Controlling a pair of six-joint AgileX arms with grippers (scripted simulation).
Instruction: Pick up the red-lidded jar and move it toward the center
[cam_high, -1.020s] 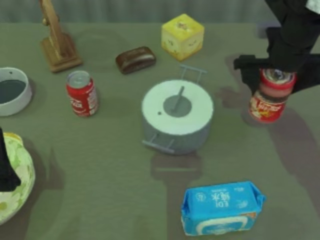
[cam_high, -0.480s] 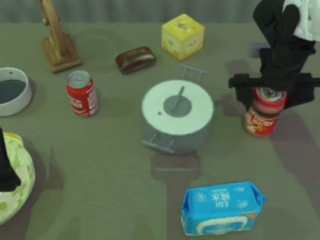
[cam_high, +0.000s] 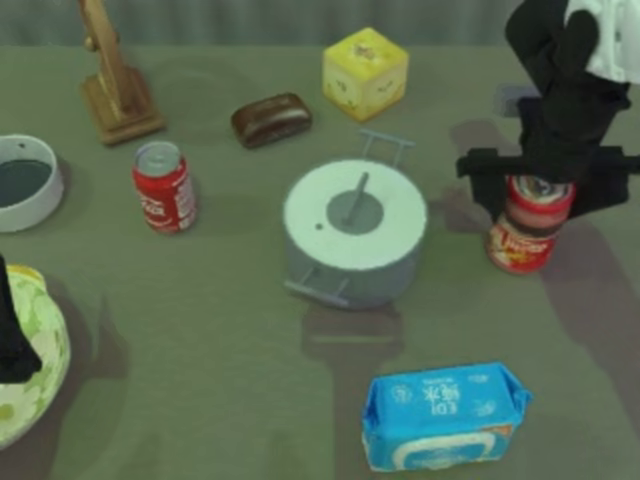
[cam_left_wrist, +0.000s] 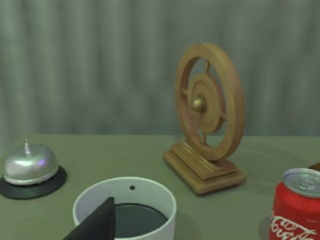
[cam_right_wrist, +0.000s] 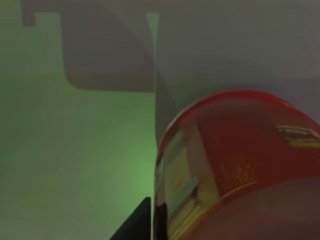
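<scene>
The right tool (cam_high: 545, 182) sits directly over the red-lidded jar (cam_high: 525, 228) at the right side of the desk (cam_high: 200, 330), its black crossbar spanning the jar's top and its fingers pinching the jar just under the lid. The jar stands upright below it, its base close to or on the desk surface; which one cannot be told. In the right wrist view the jar's red rim (cam_right_wrist: 240, 165) fills the near field, with one dark fingertip (cam_right_wrist: 135, 225) just beside its wall. Toward the centre, the grey round lidded pot (cam_high: 355, 232) stands near the jar's left, with a bare strip of desk between them. The blue wipes pack (cam_high: 443, 415) lies nearer the front edge, well apart from the jar. The yellow cube (cam_high: 365, 72) and the brown oval object (cam_high: 271, 118) lie toward the back. The red soda can (cam_high: 164, 186), wooden ring stand (cam_high: 115, 85) and white round dish (cam_high: 25, 182) occupy the left half. The left tool (cam_high: 12, 330) is parked at the left edge, over a green patterned bowl (cam_high: 35, 370); whether it is spread cannot be told.
</scene>
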